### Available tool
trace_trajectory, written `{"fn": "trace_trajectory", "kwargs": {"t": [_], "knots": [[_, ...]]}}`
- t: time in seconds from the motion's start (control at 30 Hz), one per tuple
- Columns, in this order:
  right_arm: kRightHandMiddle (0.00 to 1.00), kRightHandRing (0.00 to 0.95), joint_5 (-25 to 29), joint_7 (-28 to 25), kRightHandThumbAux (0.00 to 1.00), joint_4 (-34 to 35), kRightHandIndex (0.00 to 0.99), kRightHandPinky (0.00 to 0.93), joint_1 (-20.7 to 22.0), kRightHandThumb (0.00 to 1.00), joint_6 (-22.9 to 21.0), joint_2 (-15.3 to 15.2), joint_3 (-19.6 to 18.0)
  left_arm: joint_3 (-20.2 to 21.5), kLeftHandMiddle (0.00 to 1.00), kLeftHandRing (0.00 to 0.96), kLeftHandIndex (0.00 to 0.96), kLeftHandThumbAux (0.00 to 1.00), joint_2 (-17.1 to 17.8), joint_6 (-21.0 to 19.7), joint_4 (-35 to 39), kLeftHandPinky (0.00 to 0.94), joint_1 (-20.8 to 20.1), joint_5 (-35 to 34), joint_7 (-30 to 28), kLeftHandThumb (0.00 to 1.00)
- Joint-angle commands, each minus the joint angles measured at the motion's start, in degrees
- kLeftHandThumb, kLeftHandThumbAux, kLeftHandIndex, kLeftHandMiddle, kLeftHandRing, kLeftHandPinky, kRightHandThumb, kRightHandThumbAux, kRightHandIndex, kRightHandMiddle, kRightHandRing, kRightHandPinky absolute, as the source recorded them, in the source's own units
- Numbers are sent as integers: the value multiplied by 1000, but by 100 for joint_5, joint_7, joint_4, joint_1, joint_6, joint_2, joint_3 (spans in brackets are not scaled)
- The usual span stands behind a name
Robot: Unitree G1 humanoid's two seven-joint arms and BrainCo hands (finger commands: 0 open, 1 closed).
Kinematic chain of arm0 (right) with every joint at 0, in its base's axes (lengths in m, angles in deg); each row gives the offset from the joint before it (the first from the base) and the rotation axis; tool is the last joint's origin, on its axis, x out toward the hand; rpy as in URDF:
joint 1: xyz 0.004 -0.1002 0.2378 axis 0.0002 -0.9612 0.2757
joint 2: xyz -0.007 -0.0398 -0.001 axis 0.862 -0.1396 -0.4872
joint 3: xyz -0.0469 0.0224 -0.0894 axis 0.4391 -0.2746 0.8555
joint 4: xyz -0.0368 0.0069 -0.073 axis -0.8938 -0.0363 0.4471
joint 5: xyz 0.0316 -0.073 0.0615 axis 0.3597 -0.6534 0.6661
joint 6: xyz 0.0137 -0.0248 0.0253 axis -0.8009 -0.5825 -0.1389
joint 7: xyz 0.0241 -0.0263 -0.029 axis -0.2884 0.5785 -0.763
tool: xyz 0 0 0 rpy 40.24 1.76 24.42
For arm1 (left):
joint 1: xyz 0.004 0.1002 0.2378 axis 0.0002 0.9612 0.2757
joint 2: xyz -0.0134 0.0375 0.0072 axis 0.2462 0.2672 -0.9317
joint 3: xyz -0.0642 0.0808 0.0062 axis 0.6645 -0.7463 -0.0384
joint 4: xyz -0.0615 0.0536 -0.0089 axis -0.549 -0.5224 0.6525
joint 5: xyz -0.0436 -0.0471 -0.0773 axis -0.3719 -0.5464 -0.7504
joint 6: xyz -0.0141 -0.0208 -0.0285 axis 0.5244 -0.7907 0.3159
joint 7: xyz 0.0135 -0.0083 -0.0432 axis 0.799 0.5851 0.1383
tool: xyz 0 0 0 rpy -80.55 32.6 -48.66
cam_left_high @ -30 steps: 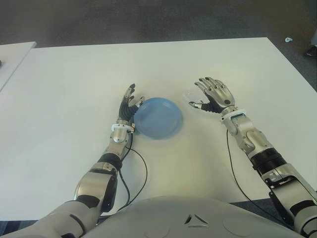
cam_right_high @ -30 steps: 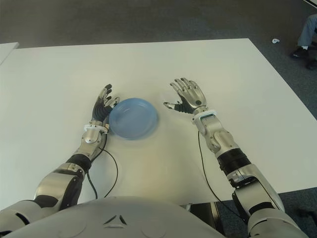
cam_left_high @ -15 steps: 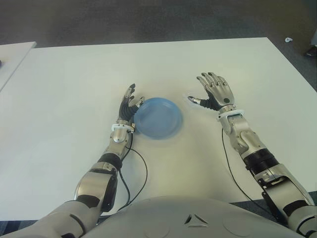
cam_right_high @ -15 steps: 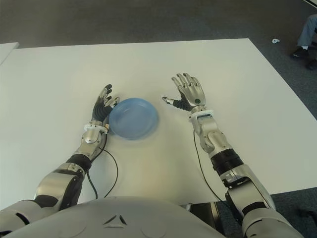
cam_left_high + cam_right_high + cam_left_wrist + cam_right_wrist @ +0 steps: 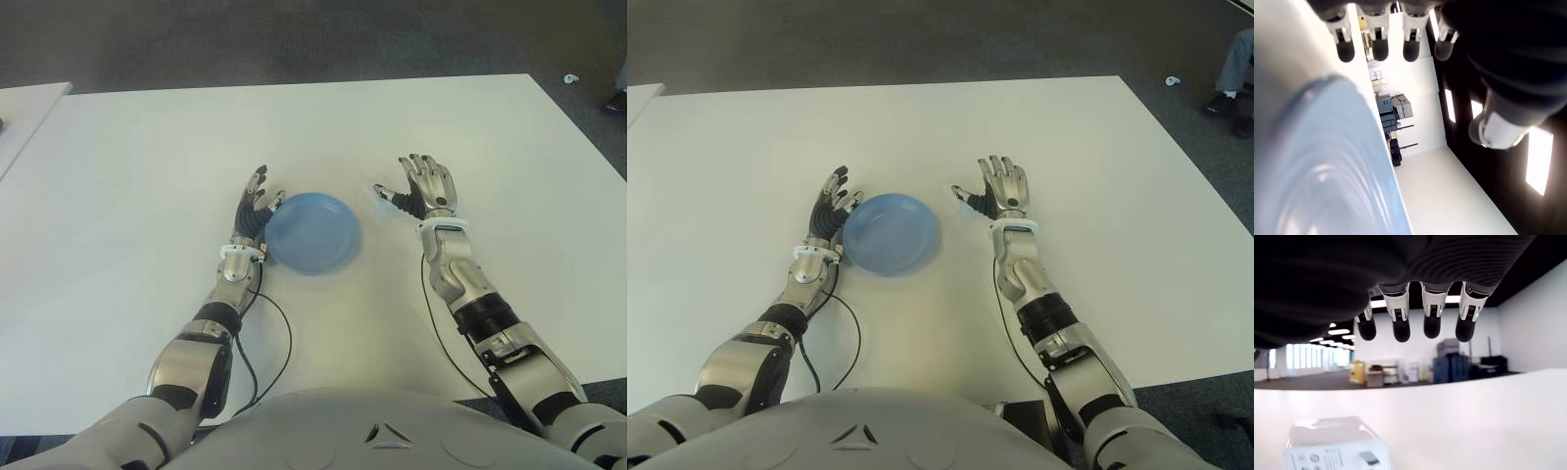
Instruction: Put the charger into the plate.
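A round blue plate lies on the white table in front of me. The charger, a small white block with printed marks, lies on the table just right of the plate, seen faintly in the left eye view. My right hand is low over the table just right of the charger. Its fingers are spread and hold nothing, and the thumb points at the charger. My left hand shows open against the plate's left rim.
A second white table shows at the far left. Black cables run from both wrists back toward my body. Dark carpet lies beyond the table, with a person's shoe at the far right.
My right hand has dropped toward the table and its forearm has swung in to the left, bringing the thumb closer to the charger. The left hand and plate have not moved.
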Motion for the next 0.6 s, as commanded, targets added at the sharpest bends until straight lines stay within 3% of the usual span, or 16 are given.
{"fn": "trace_trajectory", "kwargs": {"t": [0.03, 0.27, 0.6], "knots": [[0, 0, -7, 11, 95, -255, 0, 0, 105, 327, -375, 262, 29, -43, 24, 10, 0, 576, -42, -248, -497, 5, 658, 105, 24, 45], [0, 0, -24, 94, 93, -551, 0, 0, 214, 316, -887, 539, 60, -61, 19, 4, 0, 578, -31, -249, -493, 5, 668, 122, 23, 35], [0, 0, 68, 140, 83, -778, 0, 0, 294, 294, -1270, 721, 87, 6, 29, 14, 0, 571, -68, -207, -481, 21, 692, 24, -51, 42]]}}
